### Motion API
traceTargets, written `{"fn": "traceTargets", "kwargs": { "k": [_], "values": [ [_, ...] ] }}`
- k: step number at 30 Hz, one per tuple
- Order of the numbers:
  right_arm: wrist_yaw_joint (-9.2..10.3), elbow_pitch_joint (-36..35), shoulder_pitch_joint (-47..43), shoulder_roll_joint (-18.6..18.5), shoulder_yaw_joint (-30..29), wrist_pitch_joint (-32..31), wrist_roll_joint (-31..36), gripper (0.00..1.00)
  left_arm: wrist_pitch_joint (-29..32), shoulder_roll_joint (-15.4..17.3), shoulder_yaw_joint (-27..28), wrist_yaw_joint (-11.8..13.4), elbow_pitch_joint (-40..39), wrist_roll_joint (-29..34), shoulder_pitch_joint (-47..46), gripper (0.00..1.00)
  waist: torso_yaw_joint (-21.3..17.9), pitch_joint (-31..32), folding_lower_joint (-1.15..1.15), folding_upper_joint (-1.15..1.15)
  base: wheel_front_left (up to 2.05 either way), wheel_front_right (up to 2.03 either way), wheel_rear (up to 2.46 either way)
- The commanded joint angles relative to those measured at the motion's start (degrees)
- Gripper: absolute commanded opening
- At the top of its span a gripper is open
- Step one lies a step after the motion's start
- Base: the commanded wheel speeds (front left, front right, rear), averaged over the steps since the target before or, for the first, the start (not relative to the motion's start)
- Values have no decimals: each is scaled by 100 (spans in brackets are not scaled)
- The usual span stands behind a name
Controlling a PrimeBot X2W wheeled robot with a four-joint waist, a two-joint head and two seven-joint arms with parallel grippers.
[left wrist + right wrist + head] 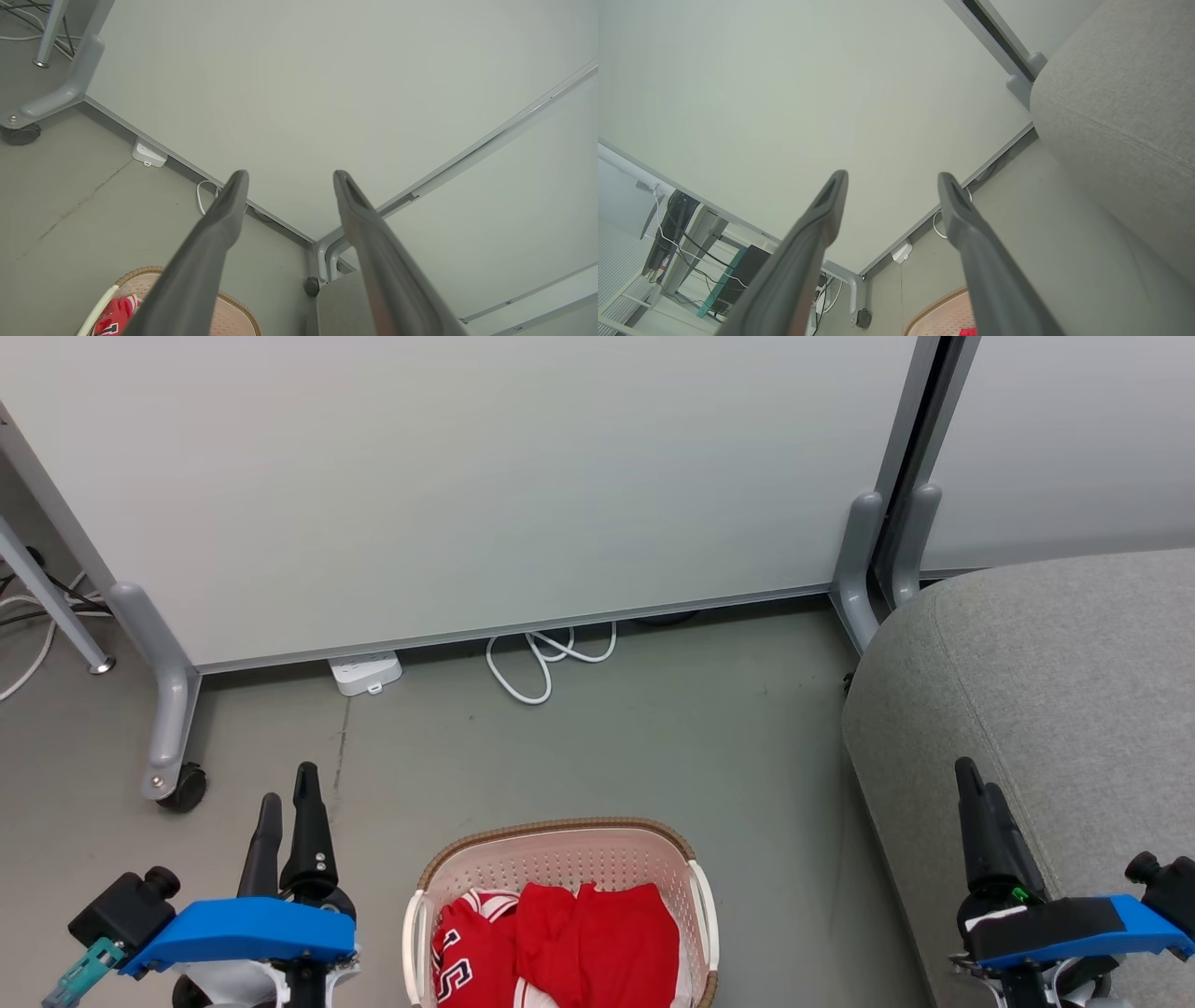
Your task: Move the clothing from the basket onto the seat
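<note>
- Two pieces of red clothing [560, 943] lie inside the basket [560, 825]. The jersey [462, 957], with white striped trim and white numerals, takes the left part. The plain red garment [611, 943] lies touching it on the right.
- We see the basket standing on the grey floor [653, 737] at the bottom middle of the head view, its near end cut off by the frame edge.
- The seat [1074, 691] stands to the basket's right, apart from it, with a strip of floor between them (its rounded corner comes close to the grey foot of the partition).
- Our left gripper [288, 784] hangs over the floor to the left of the basket. In the left wrist view its two fingers [224, 219] are spread wide with nothing between them, and the basket's rim and a bit of the jersey show below.
- Our right gripper [978, 777] shows against the seat's left edge in the head view. In the right wrist view its fingers [962, 219] are likewise parted and hold nothing.
- Behind the basket a pale partition panel [467, 476] crosses the head view. A white power strip [366, 672] sits at its bottom edge, a looped white cable [541, 663] lies on the floor beside that, and a caster wheel [182, 789] is at the far left.
</note>
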State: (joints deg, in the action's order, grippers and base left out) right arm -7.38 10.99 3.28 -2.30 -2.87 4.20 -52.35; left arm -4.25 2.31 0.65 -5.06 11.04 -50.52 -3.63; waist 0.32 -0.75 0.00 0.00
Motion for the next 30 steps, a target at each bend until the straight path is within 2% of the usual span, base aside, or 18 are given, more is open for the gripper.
{"fn": "traceTargets", "kwargs": {
  "k": [1, 30],
  "values": [
    [-7, -78, 88, -41, 23, 55, 158, 100, -51, 50, -46, 19, -91, 182, -137, 100, 1, 0, 0, 0, 0, 0, 0],
    [-12, 130, 86, -59, 208, 528, 2100, 100, -524, 60, -329, 0, 0, 2269, -108, 100, 42, 11, 0, 0, 0, 0, 0]
  ]
}}
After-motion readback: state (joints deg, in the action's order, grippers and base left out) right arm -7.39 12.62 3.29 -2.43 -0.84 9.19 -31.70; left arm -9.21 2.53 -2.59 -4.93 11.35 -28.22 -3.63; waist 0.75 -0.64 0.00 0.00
